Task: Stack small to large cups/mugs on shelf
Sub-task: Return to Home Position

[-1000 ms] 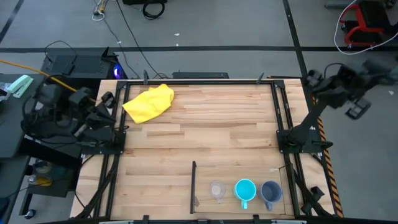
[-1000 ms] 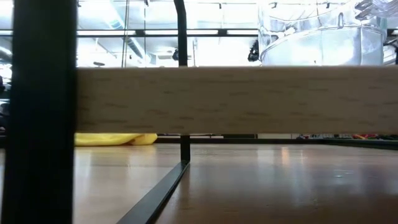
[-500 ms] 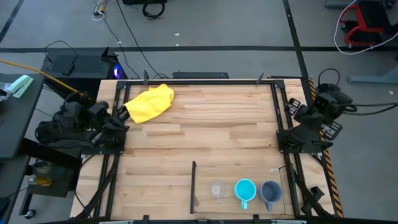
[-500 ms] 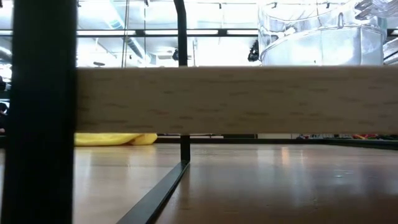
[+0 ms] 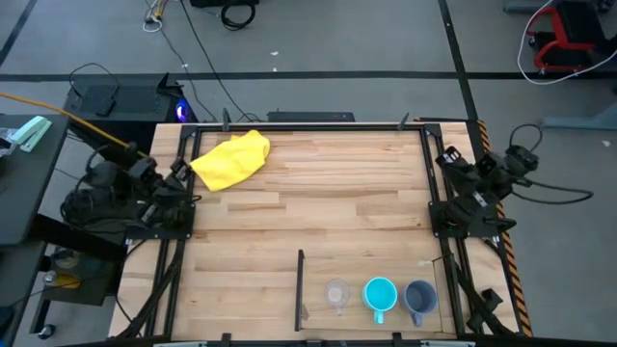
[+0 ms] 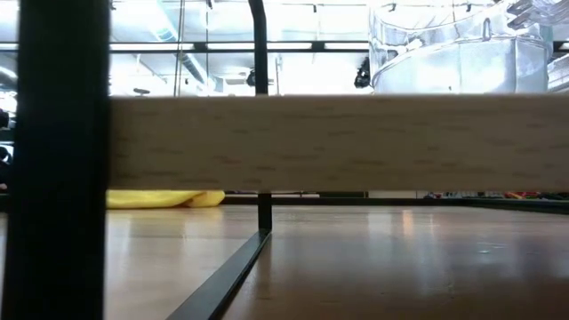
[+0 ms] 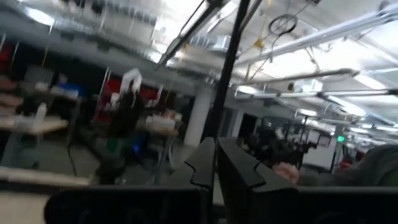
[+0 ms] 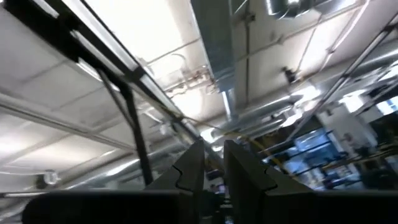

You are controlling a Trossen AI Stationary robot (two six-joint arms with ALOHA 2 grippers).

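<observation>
High view: three vessels stand in a row on the light wooden plank shelf section at the table's near edge, to the right of a thin dark upright divider.
Row order, from the divider outward: small clear plastic cup, then bright cyan handled mug, then larger grey-blue handled mug.
Spacing: the cup stands a little apart from the cyan mug; the two mugs are just beside each other. All three are upright, mouths up.
Handles: both mugs' handles point to the table's near edge.
Yellow crumpled cloth: far left part of the table, well apart from the shelf.
Left gripper: folded back over the table's left frame rail, near the cloth; fingers drawn together, holding nothing.
Right gripper: folded back over the right frame rail, well away from the mugs; fingers close, only a slit between them, nothing held.
Low view: a pale wooden board runs across, the clear cup's base standing on it at the right.
</observation>
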